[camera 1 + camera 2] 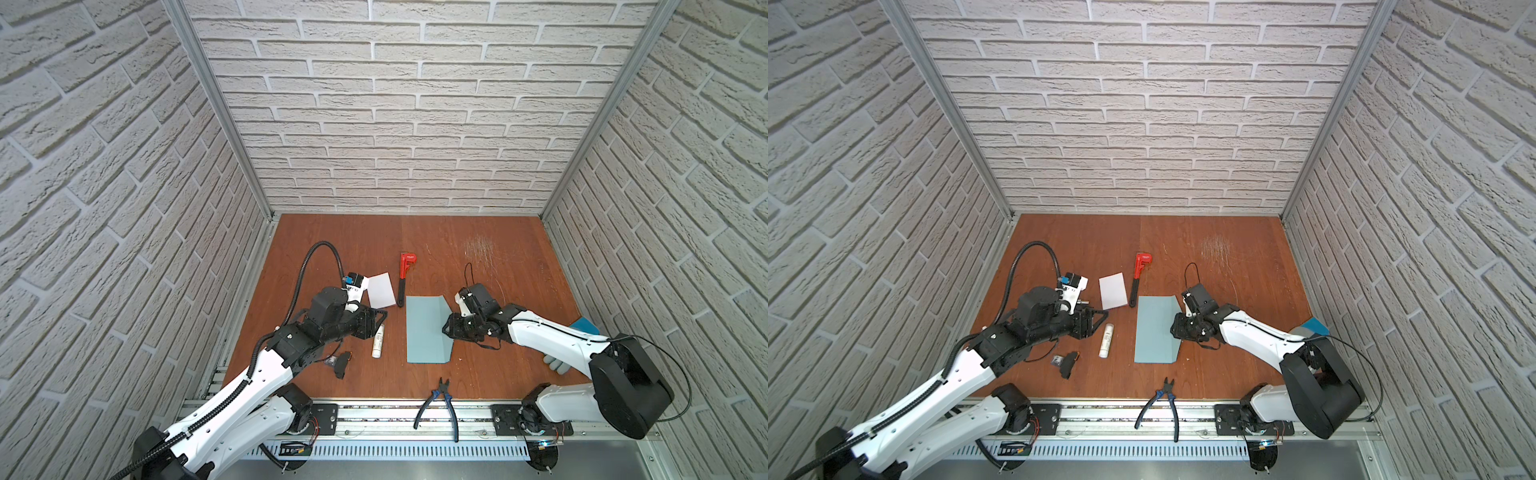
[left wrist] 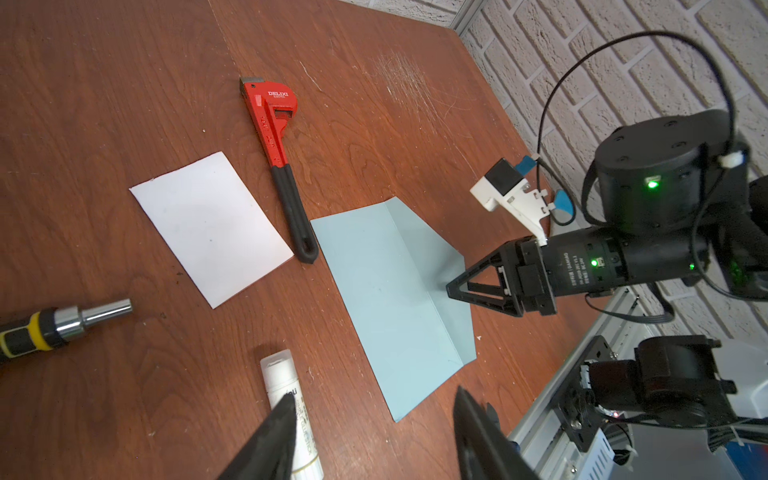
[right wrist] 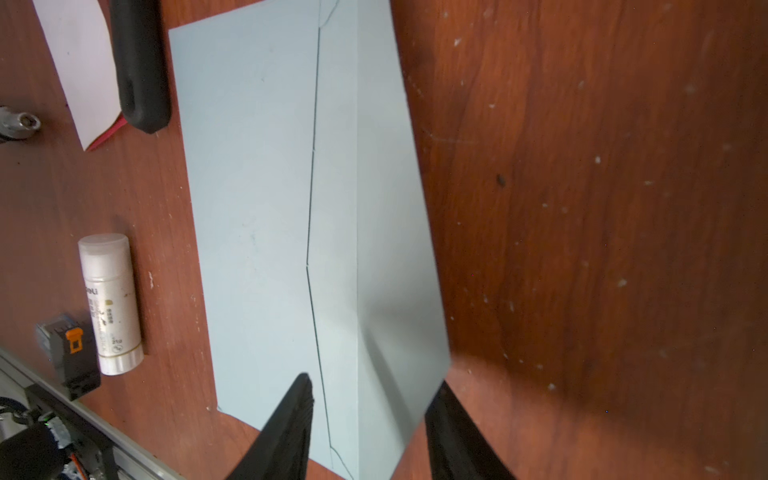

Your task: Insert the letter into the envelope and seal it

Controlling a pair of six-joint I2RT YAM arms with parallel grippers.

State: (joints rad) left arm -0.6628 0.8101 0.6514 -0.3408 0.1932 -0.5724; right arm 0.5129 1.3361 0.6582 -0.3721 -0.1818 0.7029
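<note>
Both wide, empty: right gripper (image 3: 374,380) straddles envelope (image 1: 424,332) flap (image 3: 395,208), left gripper (image 2: 374,395) beside glue (image 2: 282,378). Pinch letter (image 1: 381,290) edge low, slide under flap.

Bright, even light falls from above, leaving only soft shadows on the wooden table (image 1: 332,249). Both top views bend the brick walls (image 1: 83,166) at the edges, and the right wrist view goes soft and blurred nearest the lens.
</note>
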